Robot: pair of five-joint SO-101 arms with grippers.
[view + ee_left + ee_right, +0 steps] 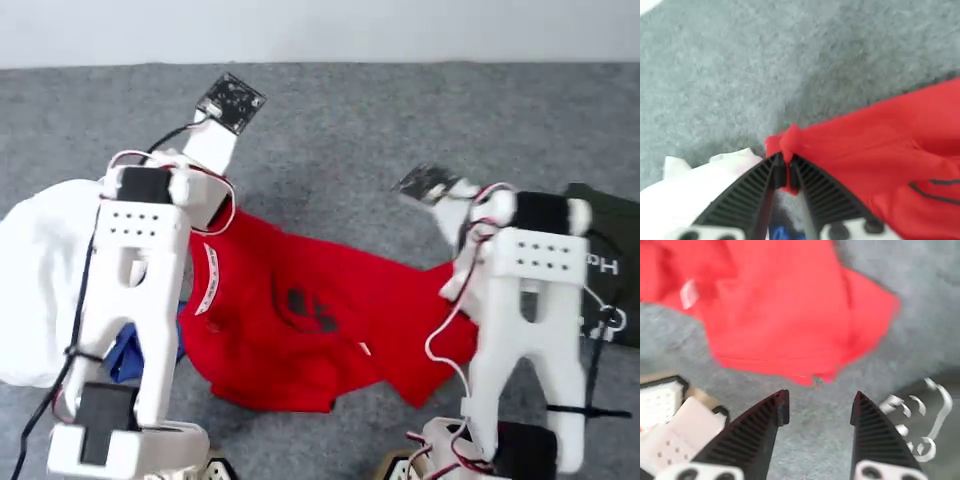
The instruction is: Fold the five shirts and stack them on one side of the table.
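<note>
A crumpled red shirt [320,320] with a dark chest print lies on the grey table between the two arms. My left gripper [784,164] is shut on a bunched corner of the red shirt [880,150], close to the white shirt [700,192]. My right gripper [820,402] is open over bare grey table, a short way off the edge of the red shirt [780,305], with nothing between its fingers. In the high view the left arm [150,230] stands at the shirt's left end and the right arm [525,260] at its right end.
A white shirt [40,280] is heaped at the table's left, with a blue shirt [125,355] poking out beside it. A dark shirt [610,260] with white print lies at the right edge. An arm base [670,415] shows near the right gripper. Grey table [400,110] stretches behind.
</note>
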